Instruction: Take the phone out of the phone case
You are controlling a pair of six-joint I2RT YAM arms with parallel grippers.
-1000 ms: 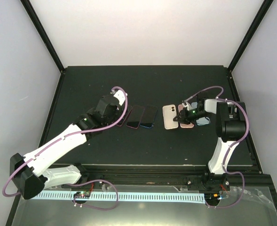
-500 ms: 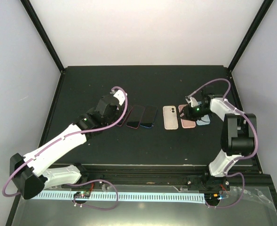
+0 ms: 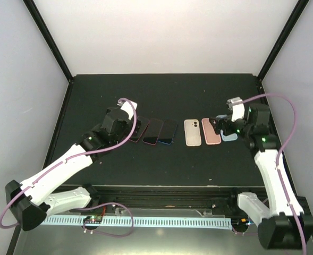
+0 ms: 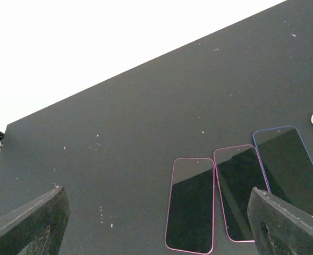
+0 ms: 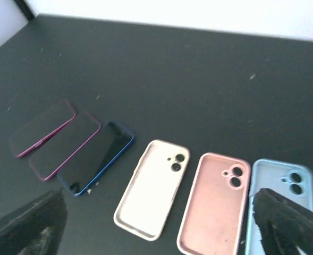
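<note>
The left gripper point(image 4: 156, 194) has its two dark fingers spread wide with nothing between them, and hangs over the left end of a row of phones. The right gripper point(image 5: 159, 197) is also parted and holds nothing, poised over the right end of the row.

Beneath the left gripper three bare phones lie flat, screens up and side by side: a slim pink-rimmed phone point(image 4: 191, 206), a second pink-rimmed phone point(image 4: 240, 192) and a dark blue-rimmed phone point(image 4: 290, 162). After a narrow gap of bare table come three soft phone cases, open side up, each with camera holes and each empty: a cream-white case point(image 5: 153, 186), a pink case point(image 5: 214, 204) and a light blue case point(image 5: 276, 194), whose near end the right finger hides.

The matte black table point(image 3: 161, 95) is bare from the row back to the white far wall and forward to the black front rail point(image 3: 161, 190). Black corner posts stand at its far corners.
</note>
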